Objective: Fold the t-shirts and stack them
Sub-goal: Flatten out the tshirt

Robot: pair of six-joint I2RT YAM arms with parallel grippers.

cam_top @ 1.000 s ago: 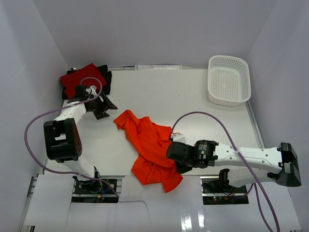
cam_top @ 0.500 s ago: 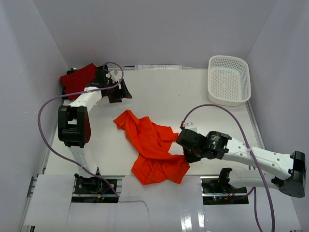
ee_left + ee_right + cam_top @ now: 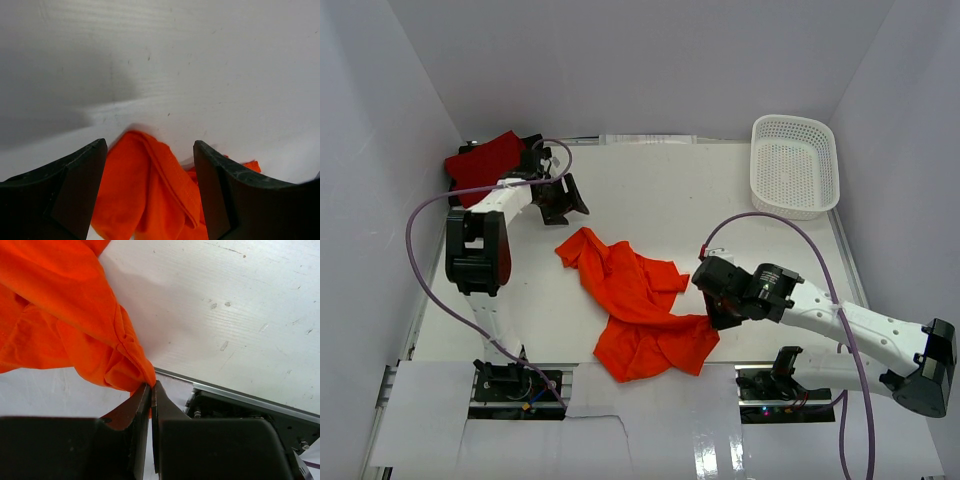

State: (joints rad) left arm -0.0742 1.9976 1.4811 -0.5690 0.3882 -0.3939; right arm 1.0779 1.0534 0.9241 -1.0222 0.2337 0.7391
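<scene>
The bright orange soft cloth t-shirt (image 3: 635,305) lies crumpled and unfolded on the white table (image 3: 660,190). One bunched edge of it is drawn into the right gripper (image 3: 151,389), whose jaws are clamped tight on that fold. The rest of the cloth trails away ahead and to the left of them, a hold that looks meant to drag or spread the shirt flat. The left gripper (image 3: 150,145) hangs with its jaws wide apart and nothing in them. The shirt's far corner shows between and just below them, so it seems lined up to take that corner as a second hold. Behind the left jaws a folded crimson red cloth t-shirt (image 3: 480,165) sits in the corner, probably the start of the stack. The white perforated plastic basket (image 3: 790,207) stands well apart beyond the right jaws.
</scene>
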